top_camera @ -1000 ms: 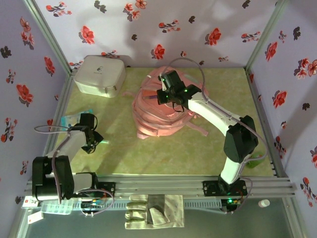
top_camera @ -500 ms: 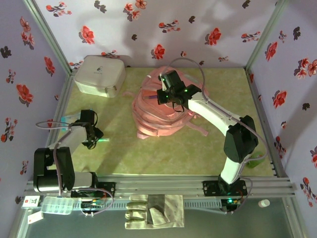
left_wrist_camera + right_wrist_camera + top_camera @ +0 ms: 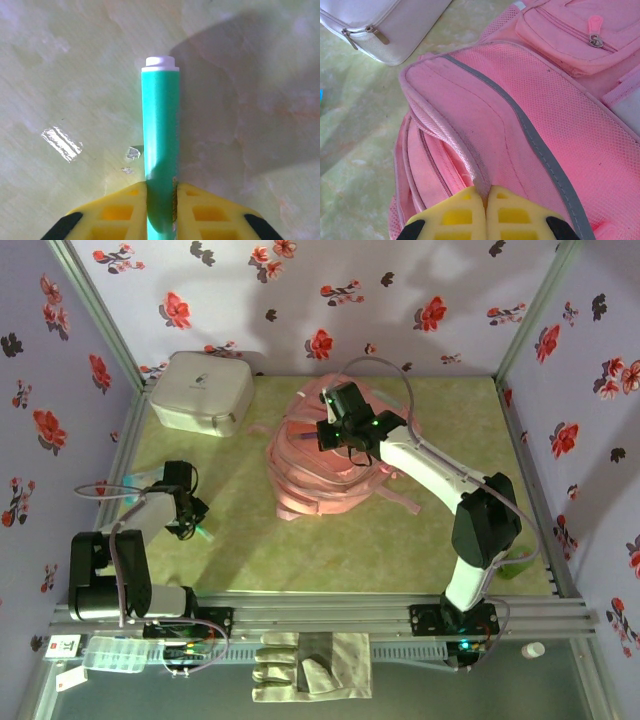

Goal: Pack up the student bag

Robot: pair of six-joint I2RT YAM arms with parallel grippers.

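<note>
So the student bag is lying mid-table toward the back, with a white zip case off to its left; the right gripper has its yellow fingers squeezed together on a fold of the bag's pink flap. The left gripper sits low over the green table, clamped on a teal marker; white-tipped end pointing away.

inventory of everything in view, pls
student bag: 1, pink, table centre-back
zip case: 1, white-grey, back left corner
marker: 1, green, white end, left side of table
glove: 1, off-white, in front of the rail
plastic tray: 1, clear, bottom left by the rail
table: 1, pale green marbled
left arm, right arm: white and black, bases at near edge
left fingers: yellow, shut on the marker
right fingers: yellow, shut, pinching a bag seam
</note>
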